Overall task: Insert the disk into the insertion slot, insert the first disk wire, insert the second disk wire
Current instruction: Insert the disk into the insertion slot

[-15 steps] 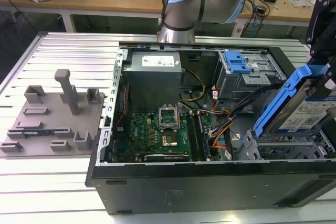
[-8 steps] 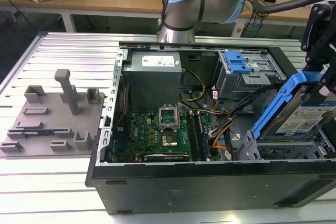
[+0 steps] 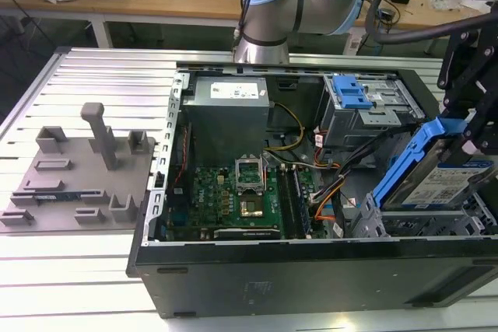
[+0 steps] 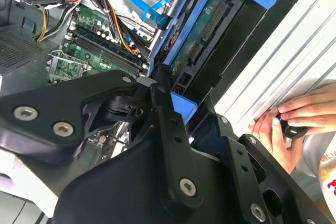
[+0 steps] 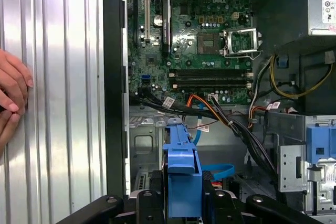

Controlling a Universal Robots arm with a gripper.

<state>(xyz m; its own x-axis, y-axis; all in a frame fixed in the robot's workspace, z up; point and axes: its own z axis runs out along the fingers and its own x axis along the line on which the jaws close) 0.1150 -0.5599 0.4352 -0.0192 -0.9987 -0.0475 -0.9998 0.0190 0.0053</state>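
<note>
We see the gripper [image 5: 181, 205] clamped on the disk [image 3: 445, 183], its fingers pinching the blue carrier's edge. In the exterior view the disk hangs at about four o'clock of the open computer case [image 3: 311, 274]. It is steeply tilted, with its low end at the insertion slot [image 3: 420, 227], which lies at six o'clock of it. We cannot tell whether they touch. We judge the first step under way but unfinished, since the disk is not seated. Both wire steps are left: the loose cables [image 3: 331, 192] lie at nine o'clock of the disk.
</note>
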